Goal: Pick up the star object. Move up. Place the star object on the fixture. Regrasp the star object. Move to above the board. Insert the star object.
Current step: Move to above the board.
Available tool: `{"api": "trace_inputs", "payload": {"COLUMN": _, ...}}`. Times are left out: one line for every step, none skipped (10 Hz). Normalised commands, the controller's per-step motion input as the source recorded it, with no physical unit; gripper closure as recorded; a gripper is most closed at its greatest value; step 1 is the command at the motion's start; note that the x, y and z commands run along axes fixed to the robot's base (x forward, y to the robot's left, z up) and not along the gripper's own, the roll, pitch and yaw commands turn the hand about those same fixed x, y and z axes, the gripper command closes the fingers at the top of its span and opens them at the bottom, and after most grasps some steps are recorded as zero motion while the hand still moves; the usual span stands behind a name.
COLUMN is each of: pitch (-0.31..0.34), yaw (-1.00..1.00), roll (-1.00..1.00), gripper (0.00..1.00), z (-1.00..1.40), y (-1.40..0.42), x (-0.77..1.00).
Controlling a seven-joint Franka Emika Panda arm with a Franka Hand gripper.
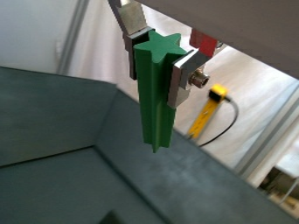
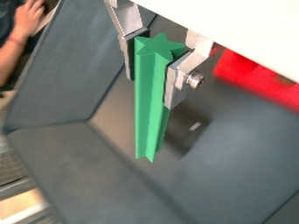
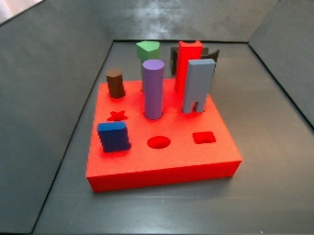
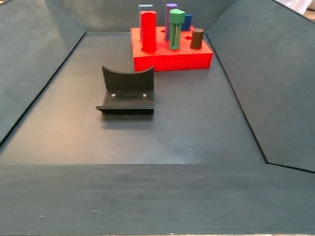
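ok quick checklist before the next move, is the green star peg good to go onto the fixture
1. Grip: gripper shut on the green star peg, fingers on its top end in both wrist views: ok.
2. Peg hangs clear of the floor: ok.
3. Fixture bare, nothing on it: ok.
4. Gripper over the fixture: cannot tell; neither side view shows the gripper.
5. Star hole on the red board open: ok.

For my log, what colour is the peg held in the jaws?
Green; the star object shows best in a wrist view, clamped in the gripper.
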Motion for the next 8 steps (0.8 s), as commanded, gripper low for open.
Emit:
{"api": "trace_inputs", "payload": {"pitch": 0.014, "yaw": -0.02, "roll": -1.00, "gripper": 1.00, "z": -0.05, "y": -1.00, "x": -0.50}}
{"api": "trace_inputs", "payload": {"pitch": 0.012, "yaw": -0.03, "roll": -1.00, "gripper": 1.00, "z": -0.04, "y": -1.00, "x": -0.51}}
{"api": "trace_inputs", "payload": {"pitch": 0.008, "yaw": -0.03, "roll": -1.00, "gripper": 1.00, "z": -0.04, "y": -1.00, "x": -0.52}}
{"api": "trace_inputs", "payload": {"pitch": 0.004, "yaw": -0.03, "roll": -1.00, "gripper": 1.00, "z": -0.05, "y": -1.00, "x": -0.53}}
{"api": "trace_inputs", "payload": {"pitch": -0.004, "yaw": -0.02, "roll": -1.00, "gripper": 1.00, "z": -0.04, "y": -1.00, "x": -0.57}}
{"api": "trace_inputs", "payload": {"pitch": -0.011, "yaw": -0.03, "roll": -1.00, "gripper": 1.00, "z": -0.04, "y": -0.98, "x": -0.57}}
{"api": "trace_inputs", "payload": {"pitch": -0.031, "yaw": -0.02, "roll": -1.00, "gripper": 1.00, "z": -0.02, "y": -0.56, "x": -0.37}}
{"api": "trace_inputs", "payload": {"pitch": -0.035, "yaw": -0.02, "roll": -0.89, "gripper": 1.00, "z": -0.01, "y": -0.38, "x": -0.27}}
